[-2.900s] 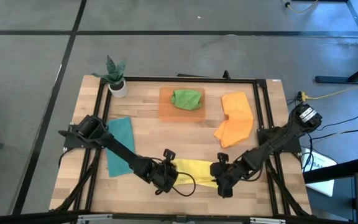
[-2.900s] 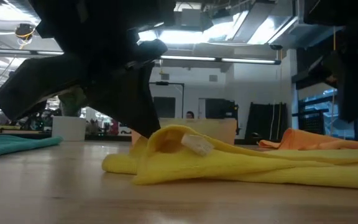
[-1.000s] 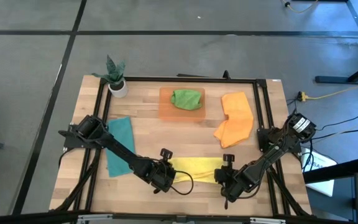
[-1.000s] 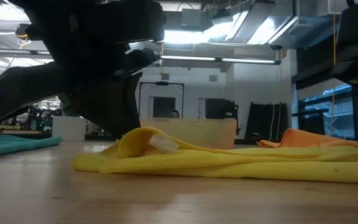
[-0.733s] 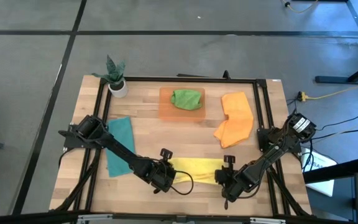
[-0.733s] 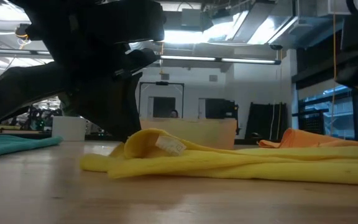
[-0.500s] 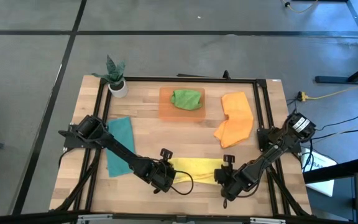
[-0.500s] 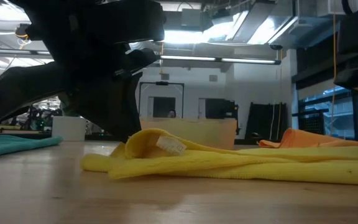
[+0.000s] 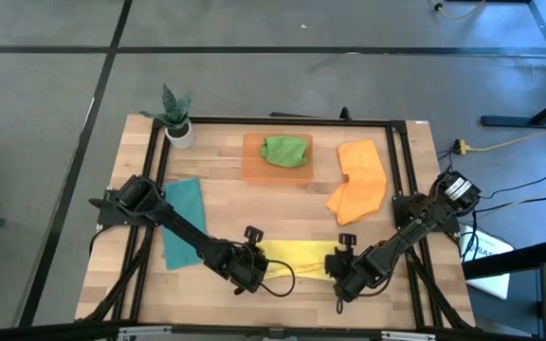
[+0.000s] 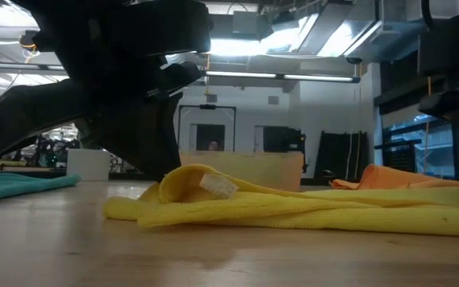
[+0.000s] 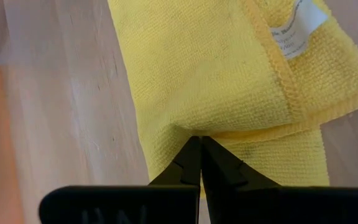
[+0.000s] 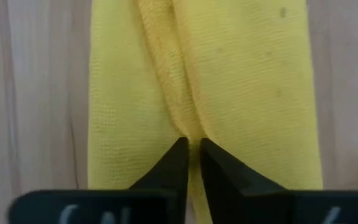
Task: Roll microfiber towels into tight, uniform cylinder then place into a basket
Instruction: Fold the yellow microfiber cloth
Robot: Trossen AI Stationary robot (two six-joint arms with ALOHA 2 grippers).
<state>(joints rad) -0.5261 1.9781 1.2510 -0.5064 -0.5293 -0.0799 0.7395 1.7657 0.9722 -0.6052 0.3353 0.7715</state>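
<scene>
A yellow towel (image 9: 297, 256) lies as a long strip near the table's near edge. Its left end is folded over, with a white label (image 10: 217, 186) on top. My left gripper (image 9: 254, 268) is shut on that left end, and my right gripper (image 9: 339, 270) is shut on the right end. A green towel (image 9: 285, 150) sits in the orange basket (image 9: 252, 169) at the far middle. An orange towel lies at the far right. A teal towel (image 9: 183, 223) lies flat at the left. My left gripper pinches the yellow towel's left end between its shut fingertips, at the edge of the folded-over flap (image 11: 197, 129). It slants down from the table's left. The towel rests on the table, its end humped up. My right gripper pinches a raised lengthwise pleat (image 12: 190, 127) at the towel's right end, only at the fingertips (image 12: 178, 149). It comes steeply from above, in line with the strip. The towel lies on the table, creased ahead of the fingers.
A small white pot with a green plant (image 9: 178, 121) stands at the far left corner. A black frame (image 9: 273, 120) runs round the wooden table top. Bare wood shows between the basket and the yellow towel.
My right gripper has turned a little and swung slightly toward the table's right, along the yellow towel. The towel's folded left end has shifted a little toward the left and stays humped. My left gripper has moved slightly to the left.
</scene>
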